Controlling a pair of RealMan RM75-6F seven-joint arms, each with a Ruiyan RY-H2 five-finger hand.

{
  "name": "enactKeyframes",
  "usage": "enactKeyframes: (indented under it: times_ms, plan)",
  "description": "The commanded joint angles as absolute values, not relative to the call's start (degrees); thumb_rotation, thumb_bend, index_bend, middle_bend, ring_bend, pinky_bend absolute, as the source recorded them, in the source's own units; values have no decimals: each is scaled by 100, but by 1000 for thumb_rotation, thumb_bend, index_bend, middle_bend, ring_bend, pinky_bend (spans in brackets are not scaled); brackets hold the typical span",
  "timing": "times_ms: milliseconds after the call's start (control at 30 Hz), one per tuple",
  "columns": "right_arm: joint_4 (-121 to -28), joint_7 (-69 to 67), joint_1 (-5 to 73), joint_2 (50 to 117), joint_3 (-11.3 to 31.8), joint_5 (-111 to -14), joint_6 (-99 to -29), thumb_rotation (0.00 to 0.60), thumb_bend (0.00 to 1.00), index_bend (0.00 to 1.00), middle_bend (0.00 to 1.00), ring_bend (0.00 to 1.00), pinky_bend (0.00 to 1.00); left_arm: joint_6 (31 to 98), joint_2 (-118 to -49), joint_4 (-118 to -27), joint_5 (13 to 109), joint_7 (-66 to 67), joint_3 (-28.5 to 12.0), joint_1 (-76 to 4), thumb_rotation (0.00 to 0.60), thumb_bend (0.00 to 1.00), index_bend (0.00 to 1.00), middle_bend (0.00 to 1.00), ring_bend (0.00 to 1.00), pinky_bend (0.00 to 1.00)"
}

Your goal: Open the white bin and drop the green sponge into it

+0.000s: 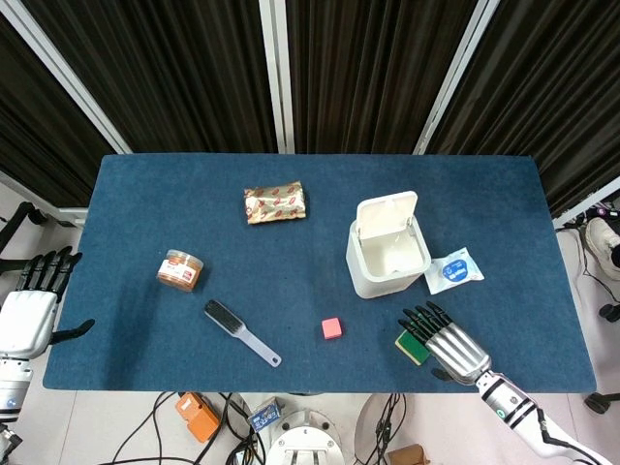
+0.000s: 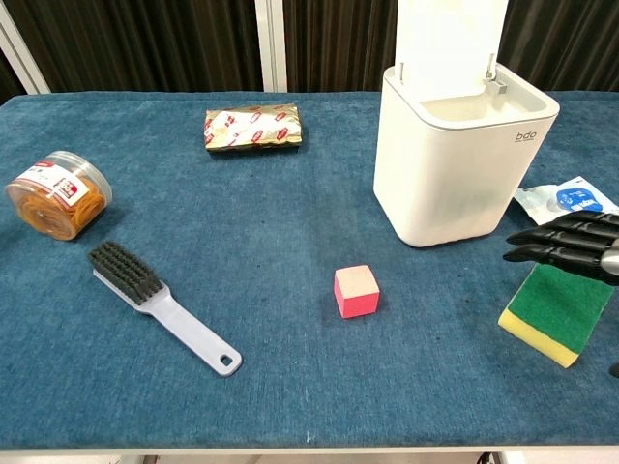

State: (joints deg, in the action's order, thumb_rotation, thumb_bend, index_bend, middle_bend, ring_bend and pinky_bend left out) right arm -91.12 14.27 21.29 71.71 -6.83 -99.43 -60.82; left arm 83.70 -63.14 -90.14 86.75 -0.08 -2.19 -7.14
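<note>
The white bin (image 1: 387, 257) (image 2: 462, 166) stands right of the table's middle with its lid (image 1: 389, 213) (image 2: 451, 41) swung up and its inside bare. The green sponge (image 1: 412, 345) (image 2: 560, 312), yellow underneath, lies flat on the cloth near the front edge, in front of the bin. My right hand (image 1: 449, 345) (image 2: 572, 245) hovers over the sponge's right part with its fingers stretched out and apart, holding nothing. My left hand (image 1: 31, 306) hangs off the table's left edge, fingers spread and empty; the chest view does not show it.
A pink cube (image 1: 331, 328) (image 2: 356, 291) lies left of the sponge. A blue-and-white packet (image 1: 452, 270) (image 2: 564, 199) sits right of the bin. A grey brush (image 1: 240, 331) (image 2: 160, 306), an orange jar (image 1: 180, 270) (image 2: 56, 193) and a gold snack pack (image 1: 275, 203) (image 2: 253, 128) occupy the left half.
</note>
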Motion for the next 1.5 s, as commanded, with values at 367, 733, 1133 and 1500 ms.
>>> enactKeyframes:
  times_ms: [367,733,1133,1500]
  plan:
    - [-8805,1391,2395,7443,-490,-9229,-5484,600,449,354,347,217,237,8370,-6290,-9000,8696,-97,-212,-720,600,69,0,0,0,3]
    - [-8776,1196,2070,7344,-513,-9926,-6878,600,457,602,531,405,352,8380,-6274,-8986,8699,-158,-215,-719,600,70,0,0,0,3]
    - [-10041,1240,2236,6751,447,-9712,-7696,600,457,601,532,405,352,8357,-6285,-8999,8694,-122,-213,-733,600,70,0,0,0,3]
    - [-10776,3023,3159,6957,1506,-7675,-6590,600,457,486,521,376,338,8338,-6245,-8993,8672,-185,-215,-737,600,70,0,0,0,4]
